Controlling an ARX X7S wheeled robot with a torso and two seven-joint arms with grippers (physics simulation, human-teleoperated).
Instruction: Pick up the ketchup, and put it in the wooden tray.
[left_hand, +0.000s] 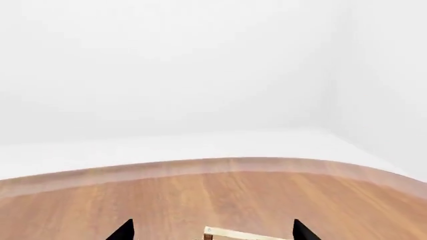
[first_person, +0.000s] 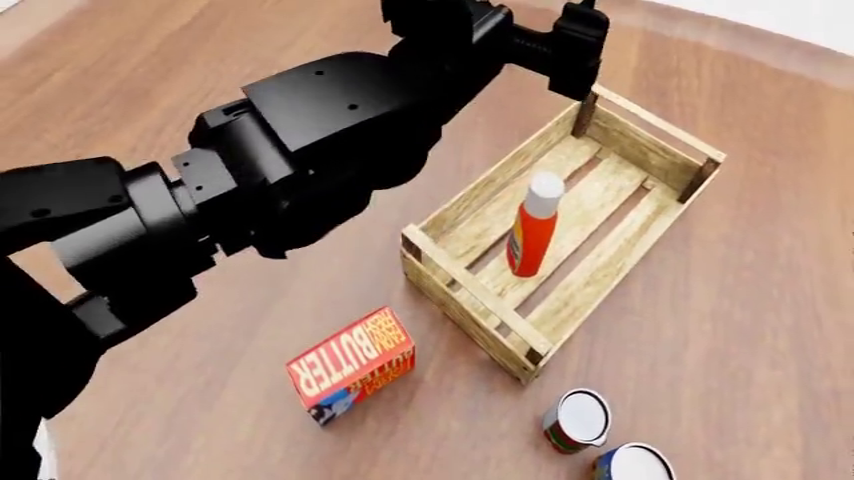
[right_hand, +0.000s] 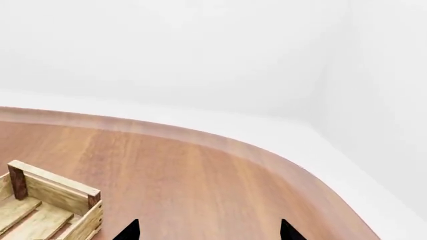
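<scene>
The wooden tray (first_person: 567, 235), right of centre in the head view, already holds the ketchup (first_person: 533, 226), leaning inside. The task looks essentially done. The left gripper (first_person: 577, 45), upper centre, is spread wide and empty; the right gripper (right_hand: 207, 231) likewise.

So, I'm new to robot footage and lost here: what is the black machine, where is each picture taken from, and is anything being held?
These are simulator renders of a two-armed robot. The head view looks down from its head: the black left arm reaches over a wooden table, its left gripper above the far corner of the wooden tray. The ketchup already lies inside the tray, held by nothing. Nearby sit a butter box and two cans. The other two pictures come from cameras beside each gripper; both show open, empty fingertips, the right gripper included.
</scene>
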